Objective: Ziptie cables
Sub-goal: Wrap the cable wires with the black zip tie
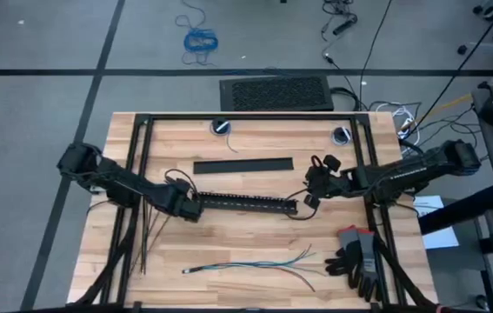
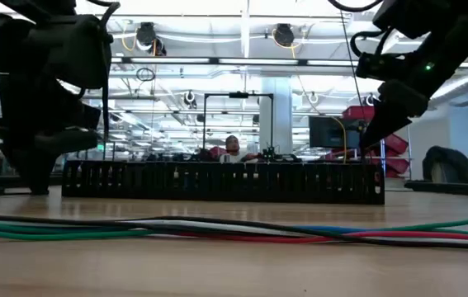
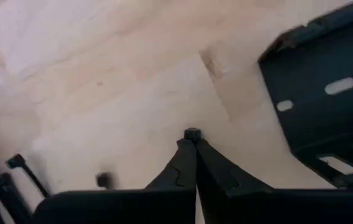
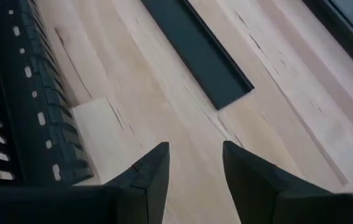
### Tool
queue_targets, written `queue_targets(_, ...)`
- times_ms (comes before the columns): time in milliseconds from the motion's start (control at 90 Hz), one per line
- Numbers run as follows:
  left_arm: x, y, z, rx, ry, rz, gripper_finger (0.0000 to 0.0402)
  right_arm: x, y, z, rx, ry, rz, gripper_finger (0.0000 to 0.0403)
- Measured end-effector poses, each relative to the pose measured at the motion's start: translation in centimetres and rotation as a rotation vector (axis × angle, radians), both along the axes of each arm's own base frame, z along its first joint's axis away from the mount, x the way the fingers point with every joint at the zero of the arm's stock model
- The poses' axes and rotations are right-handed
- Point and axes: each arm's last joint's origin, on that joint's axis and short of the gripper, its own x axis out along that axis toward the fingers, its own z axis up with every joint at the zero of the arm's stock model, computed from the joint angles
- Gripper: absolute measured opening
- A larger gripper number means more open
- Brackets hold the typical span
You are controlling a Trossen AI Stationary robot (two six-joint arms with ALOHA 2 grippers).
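Left pincer (image 3: pixel 192 138) clenched, holding a ziptie, at slotted bar's (image 1: pixel 246 203) left end. Right pincer (image 4: pixel 195 155) released, at bar's right end. Cables (image 1: pixel 255 263) untouched on tabletop (image 1: pixel 229 235).

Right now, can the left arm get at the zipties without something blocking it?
Probably yes. The other zipties lie on bare table beside the left gripper, which is shut on a ziptie at the slotted bar's end. Nothing lies between them, but such thin flat strips may be hard to pinch.
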Motion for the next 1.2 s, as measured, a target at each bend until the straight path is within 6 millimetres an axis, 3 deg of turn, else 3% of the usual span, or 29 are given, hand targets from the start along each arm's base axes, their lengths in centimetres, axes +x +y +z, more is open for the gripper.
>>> queue_targets(289,1.4,-0.1,5.2,0.129,-0.281,-0.049,0.0000,0.1,-0.1,0.0,-0.016,-0.001,0.002,0.0141)
queue_targets(744,1.0,0.2,12.7,0.336,-0.599,-0.147,0.0000,0.7,0.0,0.5,-0.024,-0.084,0.013,0.0141)
queue_targets(1033,0.9,-0.2,12.9,0.239,-0.578,-0.216,0.0004,1.0,0.1,0.7,0.005,-0.105,0.061,0.0141)
queue_targets(1200,0.7,-1.0,11.2,0.125,-0.521,-0.240,0.0059,1.0,0.2,0.7,0.021,-0.103,0.066,0.0141)
